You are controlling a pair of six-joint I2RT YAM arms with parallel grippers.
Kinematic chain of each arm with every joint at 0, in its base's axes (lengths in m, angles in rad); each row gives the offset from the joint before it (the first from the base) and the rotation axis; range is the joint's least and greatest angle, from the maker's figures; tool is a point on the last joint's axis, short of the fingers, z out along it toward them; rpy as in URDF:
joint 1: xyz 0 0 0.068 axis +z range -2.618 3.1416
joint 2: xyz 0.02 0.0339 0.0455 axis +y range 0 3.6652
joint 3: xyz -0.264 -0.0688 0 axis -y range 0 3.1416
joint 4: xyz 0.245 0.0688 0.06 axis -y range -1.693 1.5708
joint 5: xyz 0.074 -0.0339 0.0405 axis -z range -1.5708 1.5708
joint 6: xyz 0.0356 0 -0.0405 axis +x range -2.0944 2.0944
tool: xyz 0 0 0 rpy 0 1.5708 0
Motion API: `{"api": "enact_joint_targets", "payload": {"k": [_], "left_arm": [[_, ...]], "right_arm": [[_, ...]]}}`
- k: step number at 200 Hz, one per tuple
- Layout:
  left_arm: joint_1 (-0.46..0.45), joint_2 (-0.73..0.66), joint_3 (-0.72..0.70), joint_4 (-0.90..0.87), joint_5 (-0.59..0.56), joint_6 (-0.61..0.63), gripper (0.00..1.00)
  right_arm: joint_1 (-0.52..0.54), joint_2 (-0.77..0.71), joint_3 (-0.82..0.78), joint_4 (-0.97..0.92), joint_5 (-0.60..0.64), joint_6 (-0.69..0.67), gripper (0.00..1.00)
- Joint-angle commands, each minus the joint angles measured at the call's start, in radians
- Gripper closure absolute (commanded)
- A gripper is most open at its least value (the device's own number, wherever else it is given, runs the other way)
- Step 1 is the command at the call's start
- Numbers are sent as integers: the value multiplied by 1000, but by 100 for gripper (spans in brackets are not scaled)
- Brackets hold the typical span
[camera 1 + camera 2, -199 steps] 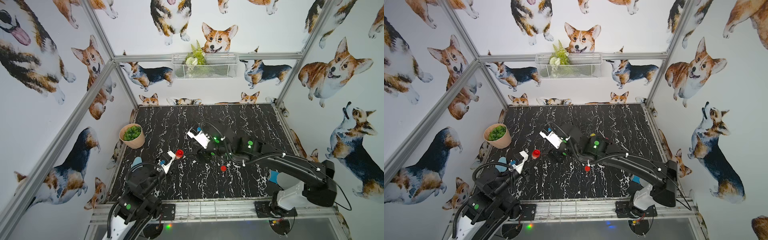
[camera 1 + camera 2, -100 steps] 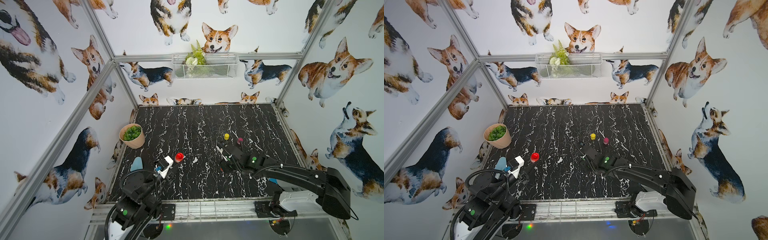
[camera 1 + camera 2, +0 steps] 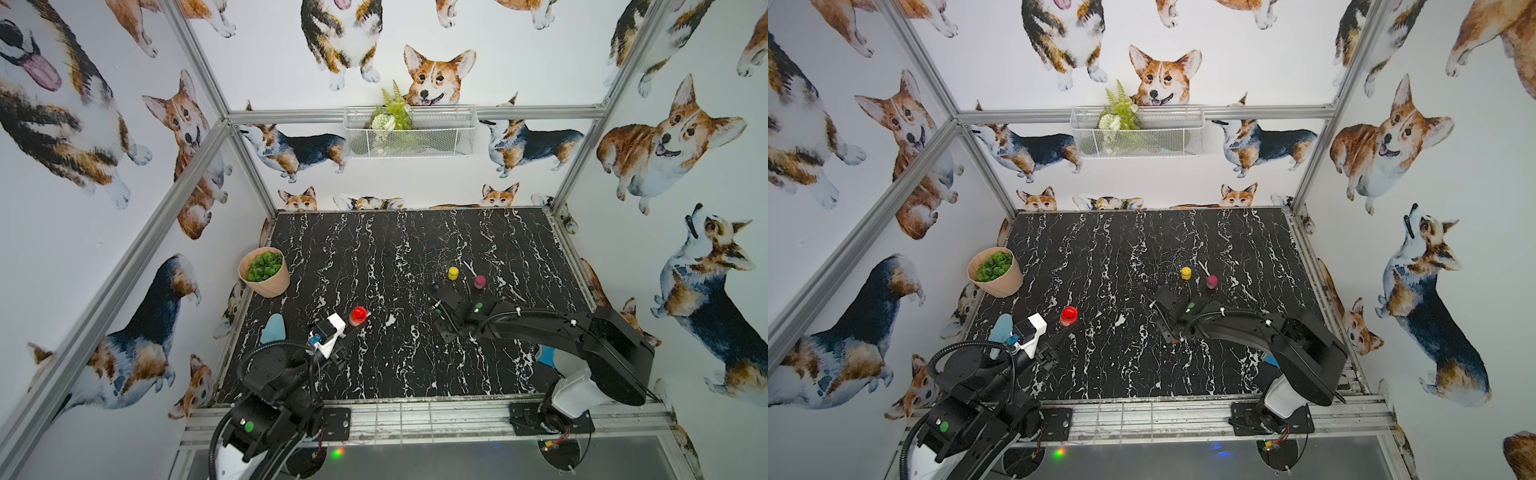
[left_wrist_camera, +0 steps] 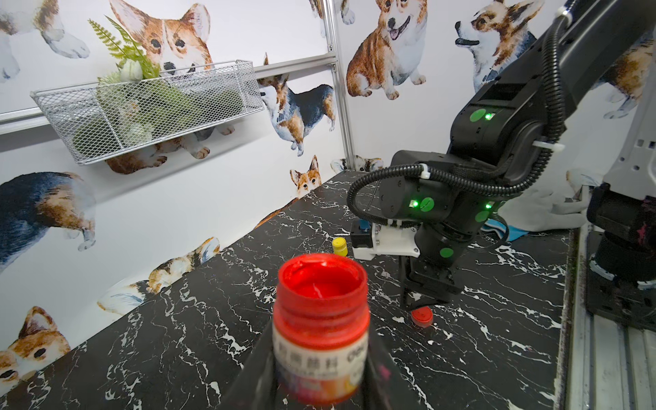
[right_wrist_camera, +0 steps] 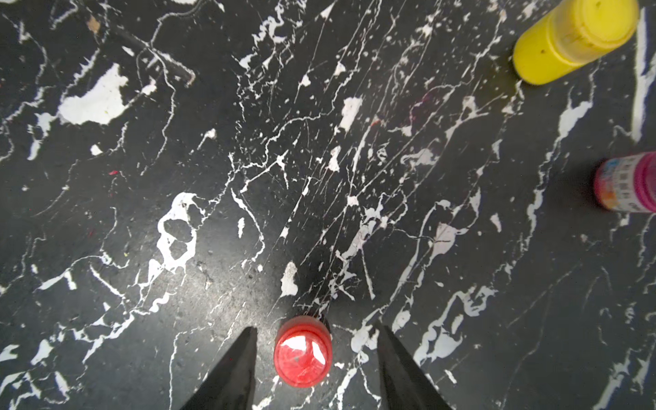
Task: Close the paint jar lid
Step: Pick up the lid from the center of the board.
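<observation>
The red paint jar (image 4: 321, 319) has no cap on and shows wet red paint inside. My left gripper (image 4: 321, 358) is shut on its labelled body and holds it upright at the table's left front (image 3: 358, 316) (image 3: 1068, 316). The red lid (image 5: 302, 351) lies flat on the black marble table (image 5: 319, 159), also seen from the left wrist (image 4: 421, 316). My right gripper (image 5: 316, 330) points down over it, open, with a finger on each side and a gap to the lid on both. In the top left view this gripper (image 3: 446, 328) (image 3: 1169, 334) hides the lid; in the top right view a bit of its red shows.
A closed yellow jar (image 3: 453, 272) and a closed magenta jar (image 3: 479, 281) stand just behind my right gripper. A plant pot (image 3: 264, 272) sits at the left edge. A blue object (image 3: 274, 328) lies beside my left arm. A wire basket (image 3: 409, 133) hangs on the back wall.
My right arm has drawn back from beside the red jar to the right and come down over the lid, its jaws narrowing. The left arm with the jar has barely shifted.
</observation>
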Motion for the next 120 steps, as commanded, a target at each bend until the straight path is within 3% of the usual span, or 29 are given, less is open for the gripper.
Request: {"api": "enact_joint_targets", "payload": {"k": [1, 120], "left_arm": [[2, 0, 2, 17, 10, 5, 67], [2, 7, 0, 15, 10, 6, 67]], "right_arm": [[1, 19, 2, -58, -6, 57, 45], [-1, 56, -23, -51, -81, 82, 53]]}}
